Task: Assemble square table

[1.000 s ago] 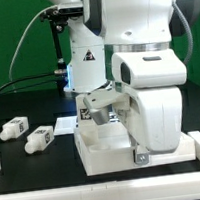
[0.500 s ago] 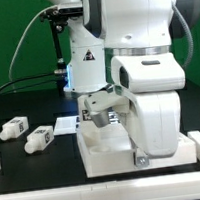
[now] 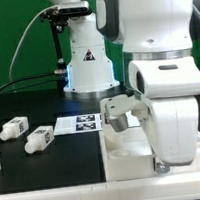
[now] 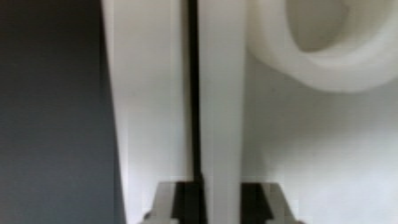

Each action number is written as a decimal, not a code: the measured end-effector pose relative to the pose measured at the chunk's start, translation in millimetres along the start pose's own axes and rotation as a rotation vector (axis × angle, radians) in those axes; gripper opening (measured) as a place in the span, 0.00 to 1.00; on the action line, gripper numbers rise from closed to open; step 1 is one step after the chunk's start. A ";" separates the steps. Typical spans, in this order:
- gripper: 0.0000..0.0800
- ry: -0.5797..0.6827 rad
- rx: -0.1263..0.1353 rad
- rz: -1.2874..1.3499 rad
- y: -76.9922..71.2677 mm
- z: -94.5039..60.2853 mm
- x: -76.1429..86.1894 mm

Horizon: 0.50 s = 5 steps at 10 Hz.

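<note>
Tabletop slab [image 3: 120,156] is lying near on the black table [image 3: 57,183], toward the exterior view's right. The gripper [image 4: 214,203] is pinching its thin upright rib, jaws nearly shut. A leg [image 3: 13,127] and another leg [image 3: 39,140] are lying at the exterior view's left.

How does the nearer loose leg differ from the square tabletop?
The leg is small and chunky; the tabletop is a broad flat slab. The leg lies in the open at the exterior view's left; the tabletop sits at its right, partly hidden by the arm. Both are white, on the black table.
</note>
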<state>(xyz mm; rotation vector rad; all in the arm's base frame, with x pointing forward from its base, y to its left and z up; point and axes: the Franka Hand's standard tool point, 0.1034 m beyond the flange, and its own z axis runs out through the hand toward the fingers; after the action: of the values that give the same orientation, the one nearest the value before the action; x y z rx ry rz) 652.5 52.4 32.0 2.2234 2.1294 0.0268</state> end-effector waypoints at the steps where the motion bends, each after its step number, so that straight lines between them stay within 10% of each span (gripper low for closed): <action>1: 0.06 0.002 -0.009 0.000 -0.3 2.0 -0.2; 5: 0.06 0.005 -0.022 0.006 1.6 2.5 -3.9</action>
<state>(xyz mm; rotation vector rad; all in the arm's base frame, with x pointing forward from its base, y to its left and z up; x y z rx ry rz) 654.1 48.4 29.7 2.2203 2.1138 0.0559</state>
